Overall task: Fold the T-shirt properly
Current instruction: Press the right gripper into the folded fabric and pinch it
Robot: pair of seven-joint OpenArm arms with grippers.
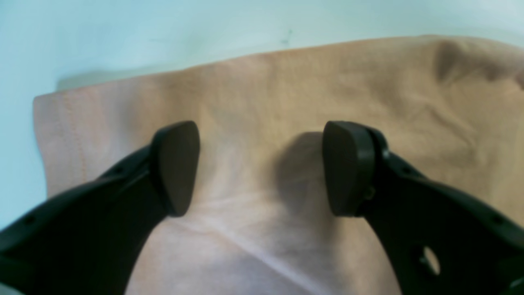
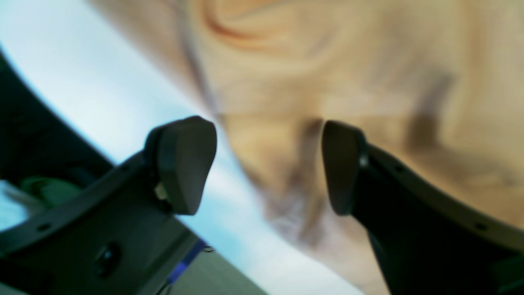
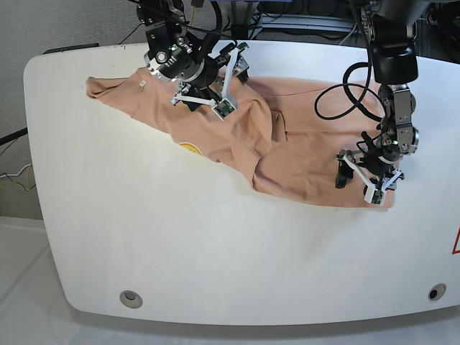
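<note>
The peach T-shirt (image 3: 302, 154) lies wrinkled across the back of the white table (image 3: 215, 237), from the far left to the right edge. A small yellow mark (image 3: 190, 149) shows at its front edge. My left gripper (image 3: 357, 185) is low over the shirt's right end, open, nothing between its fingers (image 1: 176, 168). In the left wrist view the T-shirt (image 1: 286, 90) fills most of the frame, its stitched hem at the left, and the left gripper (image 1: 262, 168) is open above it. My right gripper (image 3: 215, 90) is over the bunched upper-left part, open; the right wrist view shows the right gripper (image 2: 264, 166) above the blurred T-shirt (image 2: 327, 61).
Cables (image 3: 338, 93) hang from the right-hand arm over the shirt. More cables and equipment (image 3: 287, 14) sit behind the table. Two round holes (image 3: 130, 297) (image 3: 432, 292) mark the table's front corners.
</note>
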